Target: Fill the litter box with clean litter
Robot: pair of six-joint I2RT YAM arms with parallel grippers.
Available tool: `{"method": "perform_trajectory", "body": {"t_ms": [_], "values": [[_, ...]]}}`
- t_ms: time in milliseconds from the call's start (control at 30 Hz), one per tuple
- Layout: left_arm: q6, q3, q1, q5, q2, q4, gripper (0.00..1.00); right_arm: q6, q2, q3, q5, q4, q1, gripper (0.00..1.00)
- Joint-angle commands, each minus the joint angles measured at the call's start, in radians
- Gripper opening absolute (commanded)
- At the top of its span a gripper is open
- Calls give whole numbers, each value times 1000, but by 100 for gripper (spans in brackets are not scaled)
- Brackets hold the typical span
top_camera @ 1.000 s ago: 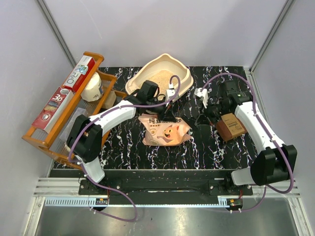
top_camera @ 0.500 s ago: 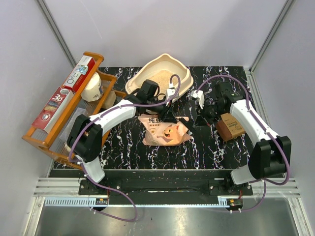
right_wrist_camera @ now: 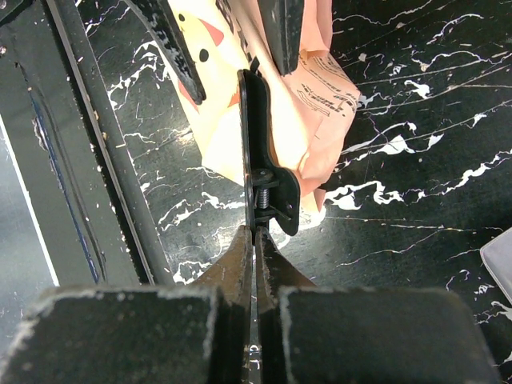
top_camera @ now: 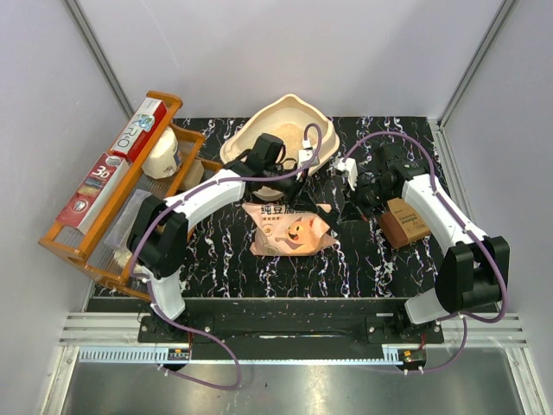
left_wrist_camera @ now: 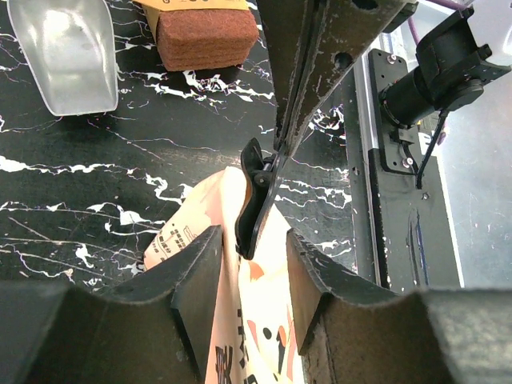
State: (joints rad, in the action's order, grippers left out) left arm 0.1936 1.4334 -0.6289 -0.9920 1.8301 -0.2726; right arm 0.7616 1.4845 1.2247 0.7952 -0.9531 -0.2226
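Left end effector (left_wrist_camera: 250,250) hangs released over the pink bag (top_camera: 289,232); right end effector (right_wrist_camera: 256,234), reaching inward, grasps the black clip (right_wrist_camera: 269,192).

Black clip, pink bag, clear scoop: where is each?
black clip (right_wrist_camera: 272,196), right wrist view, its hinge.
pink bag (top_camera: 289,233), top external view, printed front.
clear scoop (left_wrist_camera: 68,56), left wrist view, bowl middle.

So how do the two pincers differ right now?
The left pincer stands open, straddling the pink bag; the right pincer is shut on the black clip. The left pincer grips nothing; the right pincer pinches that clip's handle. Both point at the bag's clipped edge.
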Motion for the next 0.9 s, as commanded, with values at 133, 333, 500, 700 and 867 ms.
{"method": "perform_trajectory", "body": {"t_ms": [133,333,500,700,867], "values": [[-17,32,-23,-57,31,76,38,-18,-27,18,-28,48,-9,0],[-20,32,-26,-63,40,85,14,-18,-29,16,-30,50,-9,0],[-5,30,-25,-62,34,79,0,-36,-32,18,-47,50,-8,13],[50,30,-26,-39,17,52,0,14,-128,-36,-50,17,23,52],[122,19,-35,-14,-11,47,0,28,-173,-88,-8,10,25,62]]}}
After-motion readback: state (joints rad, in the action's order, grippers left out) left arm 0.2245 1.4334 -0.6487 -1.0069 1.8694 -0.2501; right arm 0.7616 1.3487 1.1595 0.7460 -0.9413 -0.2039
